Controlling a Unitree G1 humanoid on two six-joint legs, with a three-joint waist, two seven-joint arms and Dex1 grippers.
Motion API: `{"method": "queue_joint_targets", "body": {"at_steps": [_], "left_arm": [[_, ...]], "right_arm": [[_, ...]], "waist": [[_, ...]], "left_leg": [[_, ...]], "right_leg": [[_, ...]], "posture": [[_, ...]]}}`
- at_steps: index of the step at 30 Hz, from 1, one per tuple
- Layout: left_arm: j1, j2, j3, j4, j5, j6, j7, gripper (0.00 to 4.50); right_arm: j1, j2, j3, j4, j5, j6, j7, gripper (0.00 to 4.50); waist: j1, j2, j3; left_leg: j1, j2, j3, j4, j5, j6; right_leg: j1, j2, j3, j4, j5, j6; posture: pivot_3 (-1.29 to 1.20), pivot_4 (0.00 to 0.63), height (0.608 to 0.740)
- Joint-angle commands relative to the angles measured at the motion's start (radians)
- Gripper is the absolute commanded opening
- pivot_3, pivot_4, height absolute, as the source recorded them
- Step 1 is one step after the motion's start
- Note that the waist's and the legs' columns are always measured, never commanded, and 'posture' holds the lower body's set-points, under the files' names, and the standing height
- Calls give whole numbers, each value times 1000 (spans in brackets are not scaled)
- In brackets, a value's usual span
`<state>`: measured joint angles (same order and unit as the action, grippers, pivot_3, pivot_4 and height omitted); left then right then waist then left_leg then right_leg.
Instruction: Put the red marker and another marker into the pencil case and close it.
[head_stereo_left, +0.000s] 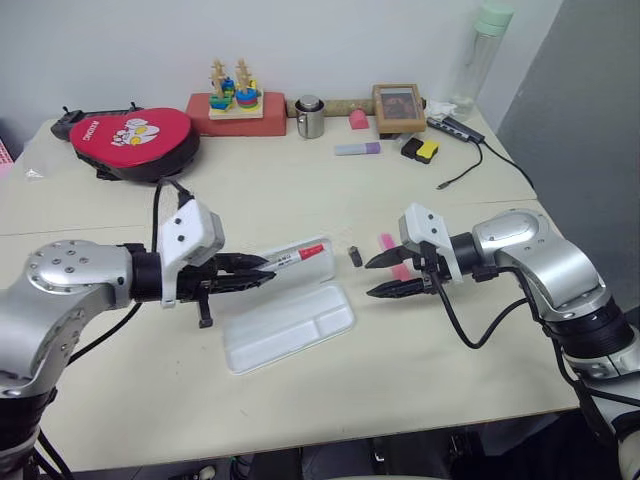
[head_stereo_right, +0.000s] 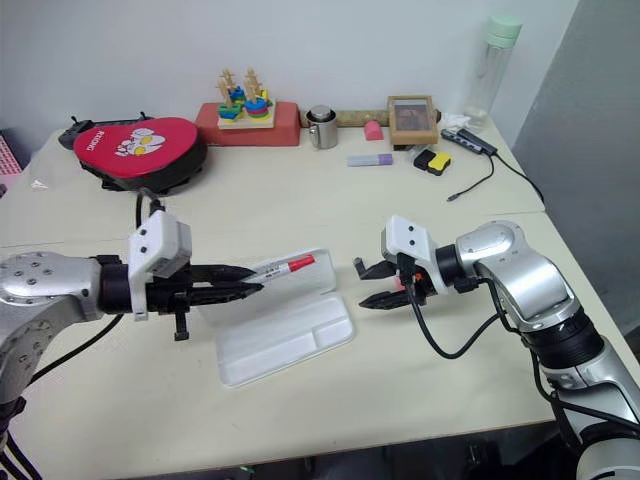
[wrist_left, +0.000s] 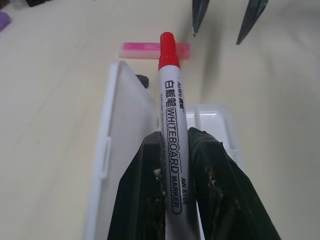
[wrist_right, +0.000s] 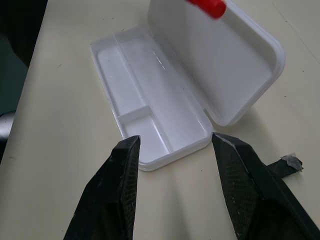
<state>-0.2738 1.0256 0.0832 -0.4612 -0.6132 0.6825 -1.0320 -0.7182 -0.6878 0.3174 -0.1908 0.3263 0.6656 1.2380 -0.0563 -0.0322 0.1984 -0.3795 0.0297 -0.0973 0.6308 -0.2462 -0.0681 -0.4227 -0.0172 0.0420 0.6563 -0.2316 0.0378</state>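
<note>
Left tool (head_stereo_left: 262, 270) pinches the slim white-barrelled, red-capped marker (head_stereo_left: 300, 254) over the open white plastic pencil case (head_stereo_left: 288, 325) — poised to drop it; right tool (head_stereo_left: 384, 275) waits spread, empty.

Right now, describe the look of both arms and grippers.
Both arms are silver-grey metal with rounded joint housings and black cuffs. Each wrist carries a white boxy module, with black cables looping beneath. The left gripper and right gripper each have two tapered black fingers.

The pencil case (head_stereo_left: 290, 330) lies open, its tray free from above; the raised lid (wrist_right: 225, 65) blocks the far side. A small dark block (head_stereo_left: 354, 256), maybe an eraser, stands near.
</note>
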Motion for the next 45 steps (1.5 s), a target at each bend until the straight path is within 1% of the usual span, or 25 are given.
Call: {"method": "queue_joint_targets", "body": {"at_steps": [1, 10, 23, 25, 31, 39, 45], "left_arm": [[4, 3, -41, -25, 22, -16, -23, 442], [28, -16, -144, -19, 148, -64, 5, 442], [48, -49, -203, -15, 259, -73, 58, 442], [53, -49, -202, -20, 264, -71, 58, 442], [64, -62, -209, -24, 283, -59, 80, 442], [74, -77, -221, -40, 293, -46, 87, 442], [79, -67, -231, -42, 302, -59, 72, 442]], "right_arm": [[-9, -11, -13, -21, 0, 3, -5, 2344], [-11, -14, -14, -28, 4, 13, -6, 2344], [-10, -17, -15, -39, 12, 25, -2, 2344], [-8, -17, -18, -44, 16, 29, -3, 2344], [-6, 31, -91, -66, 125, 62, -4, 2344], [-10, 28, -95, -82, 153, 79, -21, 2344], [-18, 40, -107, -81, 185, 102, -40, 2344]], "waist": [[0, 0, 0], [0, 0, 0], [0, 0, 0], [0, 0, 0], [0, 0, 0], [2, 0, 0], [2, 0, 0]], "left_leg": [[0, 0, 0, 0, 0, 0], [0, 0, 0, 0, 0, 0], [0, 0, 0, 0, 0, 0], [0, 0, 0, 0, 0, 0], [0, 0, 0, 0, 0, 0], [0, 0, 0, 1, 0, 0], [0, 0, 0, 1, 0, 0]], "right_leg": [[0, 0, 0, 0, 0, 0], [0, 0, 0, 0, 0, 0], [0, 0, 0, 0, 0, 0], [0, 0, 0, 1, 0, 0], [0, 0, 0, 1, 0, 0], [0, 0, 0, 1, 0, 0], [0, 0, 0, 1, 0, 0]], "posture": [[0, 150, 740], [0, 150, 740], [0, 150, 740], [0, 150, 740], [0, 150, 740], [0, 150, 740], [0, 150, 740]]}}
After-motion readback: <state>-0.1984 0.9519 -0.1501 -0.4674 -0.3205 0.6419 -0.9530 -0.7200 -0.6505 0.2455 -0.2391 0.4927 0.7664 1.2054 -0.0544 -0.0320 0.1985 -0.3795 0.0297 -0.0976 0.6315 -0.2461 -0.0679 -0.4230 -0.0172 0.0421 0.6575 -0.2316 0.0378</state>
